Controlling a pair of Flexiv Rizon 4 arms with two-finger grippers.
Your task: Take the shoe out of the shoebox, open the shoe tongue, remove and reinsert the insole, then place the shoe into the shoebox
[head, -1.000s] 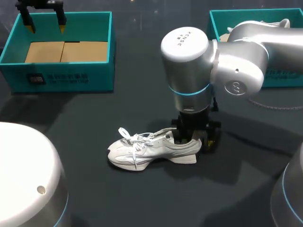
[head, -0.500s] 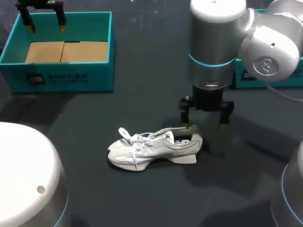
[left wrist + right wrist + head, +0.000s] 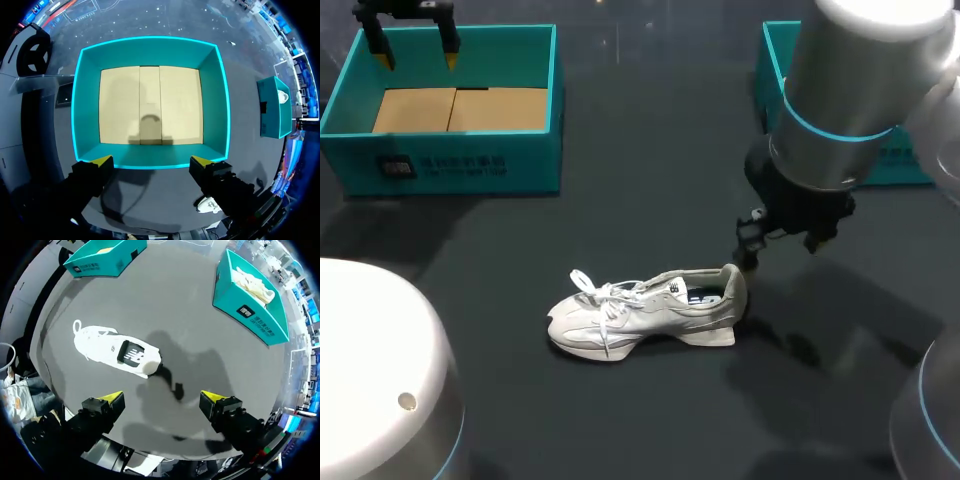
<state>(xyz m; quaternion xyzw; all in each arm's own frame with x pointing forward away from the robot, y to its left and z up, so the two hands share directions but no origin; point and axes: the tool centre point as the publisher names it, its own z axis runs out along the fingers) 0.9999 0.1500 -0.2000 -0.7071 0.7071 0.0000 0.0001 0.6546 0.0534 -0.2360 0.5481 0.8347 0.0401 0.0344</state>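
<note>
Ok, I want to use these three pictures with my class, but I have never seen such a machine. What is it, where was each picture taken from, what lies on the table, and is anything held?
It is a robot with two arms, each ending in a two-fingered gripper with yellow tips. The wide picture looks down from behind the robot; each round one comes from a wrist camera. On the table lies a white shoe. The left gripper hangs open over the left shoebox; the right gripper hangs open near the shoe's heel. The right shoebox holds another shoe. Nothing is held.
</note>
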